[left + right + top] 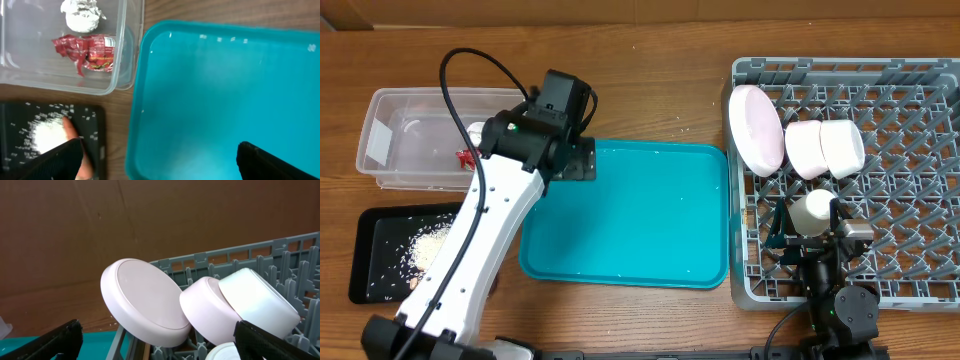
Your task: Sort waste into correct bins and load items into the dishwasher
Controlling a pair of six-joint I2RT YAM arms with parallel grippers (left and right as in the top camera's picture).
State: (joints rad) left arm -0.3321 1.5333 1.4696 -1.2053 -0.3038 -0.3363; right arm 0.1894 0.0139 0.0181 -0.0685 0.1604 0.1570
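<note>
Dish rack (910,180) at the bench's right holds the plate (756,128) and two bowls (807,150) leaning edge-on. The right arm (825,270), jaws wide and empty just beside them, could knock them over. Left jaws hang wide, empty, above the teal tray (630,200).

The overhead camera looks straight down from well above the wooden bench (650,60). It takes in the clear plastic rectangular tub (415,150), the shallow black rectangular tray (370,250), the teal rectangular plastic tray (640,220) and the large square grey plastic dish rack (920,200).

The left wrist camera sits close above the teal tray's left edge, facing down. The left end effector (160,167) shows its dark fingers (275,162) in the bottom corners, and parts of the tub and black tray are also in view.

The right wrist camera sits above the rack's near edge behind the right end effector (160,342), facing sideways and close to the large round white plate (142,302) and two round white bowls (210,312).

Both wrist views share the teal tray.
</note>
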